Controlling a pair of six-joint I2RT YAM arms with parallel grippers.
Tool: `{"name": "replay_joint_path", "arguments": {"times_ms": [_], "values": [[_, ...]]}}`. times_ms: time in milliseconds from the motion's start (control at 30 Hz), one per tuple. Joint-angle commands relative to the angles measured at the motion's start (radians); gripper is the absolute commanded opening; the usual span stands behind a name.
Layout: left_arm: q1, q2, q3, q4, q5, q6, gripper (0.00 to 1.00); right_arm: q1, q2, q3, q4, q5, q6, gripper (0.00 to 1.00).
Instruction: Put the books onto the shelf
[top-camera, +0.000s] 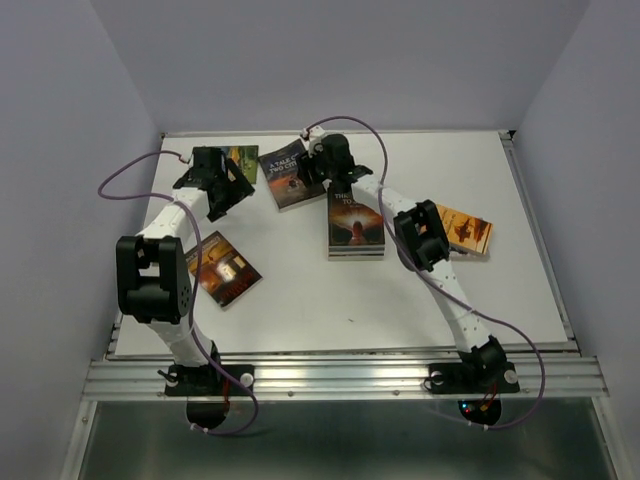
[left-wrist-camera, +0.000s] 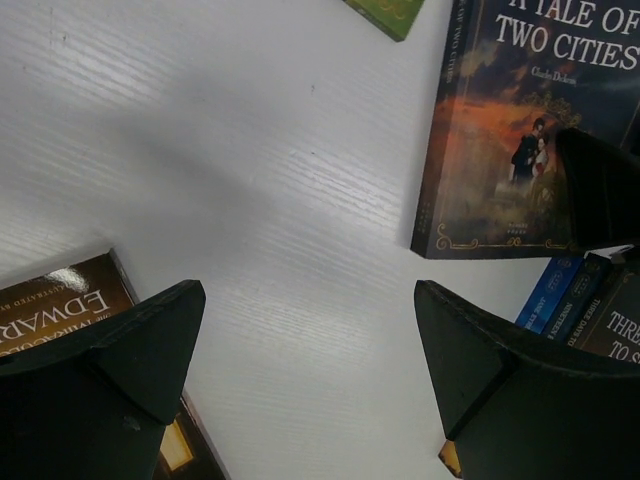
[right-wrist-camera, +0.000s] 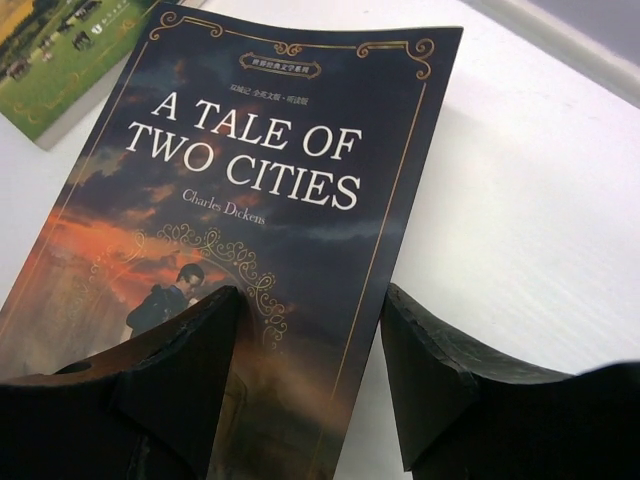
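The books lie scattered on the white table (top-camera: 300, 310). The dark "A Tale of Two Cities" book (top-camera: 285, 178) (right-wrist-camera: 250, 180) lies at the back centre. My right gripper (top-camera: 312, 172) (right-wrist-camera: 312, 300) straddles its right edge, jaws half narrowed: one finger over the cover, the other beside the edge with a strip of table showing between them. My left gripper (top-camera: 222, 195) (left-wrist-camera: 308, 290) hangs wide open over bare table, holding nothing. A green book (top-camera: 243, 158) lies behind it and a brown book (top-camera: 225, 268) in front. The shelf is out of view.
A stack of books (top-camera: 355, 225) lies at the centre, just in front of the right gripper. An orange book (top-camera: 466, 230) sits to the right, beside the right arm's elbow. Grey walls close in the table on three sides.
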Motion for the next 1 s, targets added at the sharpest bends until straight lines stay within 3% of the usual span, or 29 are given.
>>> {"name": "replay_joint_path", "arguments": {"times_ms": [0,400,800,967], "values": [[0.009,-0.022,-0.018,0.056,0.05,0.014,0.99,0.093,-0.026,-0.087,-0.216,-0.111,-0.078,0.63],[0.008,0.132,-0.092,0.251,0.218,-0.083,0.99,0.15,-0.146,-0.266,-0.231,0.001,0.131,0.66],[-0.014,0.212,-0.145,0.39,0.255,-0.169,0.86,0.15,-0.193,-0.332,-0.245,-0.114,0.198,0.64],[-0.019,0.16,-0.26,0.661,0.431,-0.239,0.84,0.15,-0.184,-0.323,-0.289,-0.164,0.215,0.59]]}}
